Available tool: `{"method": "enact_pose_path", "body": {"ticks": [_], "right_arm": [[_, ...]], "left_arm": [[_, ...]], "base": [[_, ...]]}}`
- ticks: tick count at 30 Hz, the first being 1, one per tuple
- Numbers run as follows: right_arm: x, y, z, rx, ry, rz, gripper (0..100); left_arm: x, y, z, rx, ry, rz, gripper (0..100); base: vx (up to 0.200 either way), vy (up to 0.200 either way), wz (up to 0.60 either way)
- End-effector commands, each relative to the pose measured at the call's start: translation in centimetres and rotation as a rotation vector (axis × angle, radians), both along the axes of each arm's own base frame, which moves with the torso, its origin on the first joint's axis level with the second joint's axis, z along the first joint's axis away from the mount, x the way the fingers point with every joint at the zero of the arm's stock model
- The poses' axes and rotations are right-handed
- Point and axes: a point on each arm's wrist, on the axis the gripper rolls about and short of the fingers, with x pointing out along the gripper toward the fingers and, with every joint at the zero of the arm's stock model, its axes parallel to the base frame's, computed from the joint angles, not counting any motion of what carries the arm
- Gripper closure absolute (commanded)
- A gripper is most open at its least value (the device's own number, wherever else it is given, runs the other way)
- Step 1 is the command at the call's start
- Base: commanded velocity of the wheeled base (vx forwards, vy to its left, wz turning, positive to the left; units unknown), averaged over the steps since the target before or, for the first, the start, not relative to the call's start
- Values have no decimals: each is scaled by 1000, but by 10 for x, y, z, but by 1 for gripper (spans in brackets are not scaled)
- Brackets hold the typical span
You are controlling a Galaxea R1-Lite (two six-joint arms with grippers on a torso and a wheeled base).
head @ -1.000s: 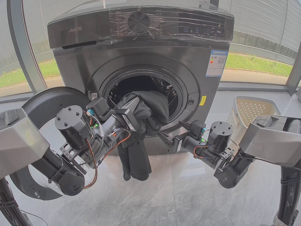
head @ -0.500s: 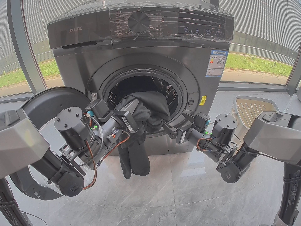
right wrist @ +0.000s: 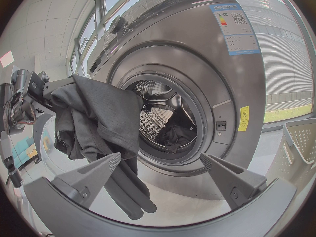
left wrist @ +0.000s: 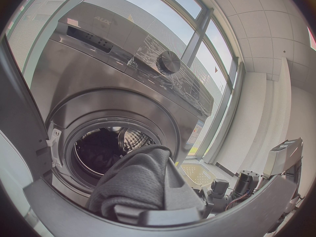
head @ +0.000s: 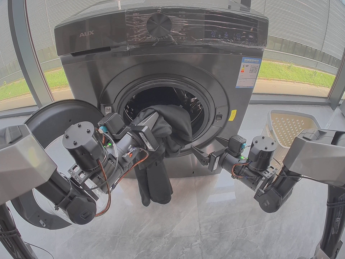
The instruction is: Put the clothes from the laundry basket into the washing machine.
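Observation:
A dark grey garment (head: 169, 126) hangs at the mouth of the washing machine (head: 215, 72), part of it over the lower rim of the drum opening (head: 158, 96) and its long end dangling toward the floor. My left gripper (head: 153, 128) is shut on this garment (left wrist: 138, 178) just in front of the opening. To the right and slightly lower, my right gripper (head: 199, 154) stands open with nothing in it, its fingers (right wrist: 112, 163) apart and a short way from the garment (right wrist: 98, 112). Another dark garment (right wrist: 174, 135) lies inside the drum. The white laundry basket (head: 287, 126) stands on the floor right of the machine.
The machine's round door (head: 54, 121) is swung open to the left, behind my left arm. Grey tiled floor (head: 201, 216) stretches in front of the machine. Glass walls enclose the space behind and beside it.
My right gripper rose toward the hanging garment, then drew back down and to the right, still open. The left gripper and the garment have barely moved.

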Motion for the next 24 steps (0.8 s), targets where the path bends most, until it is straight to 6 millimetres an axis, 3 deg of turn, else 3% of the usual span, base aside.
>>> {"method": "enact_pose_path", "body": {"ticks": [1,9,24], "right_arm": [[2,4,2,6,-11,9,0],[13,15,6,29,-53,13,0],[14,39,13,63,-104,68,0]], "left_arm": [[0,-1,-1,1,2,-2,100],[-2,0,-3,8,9,-5,100],[-5,-1,-6,21,21,-15,100]], "base": [[0,0,0],[0,0,0],[0,0,0]]}}
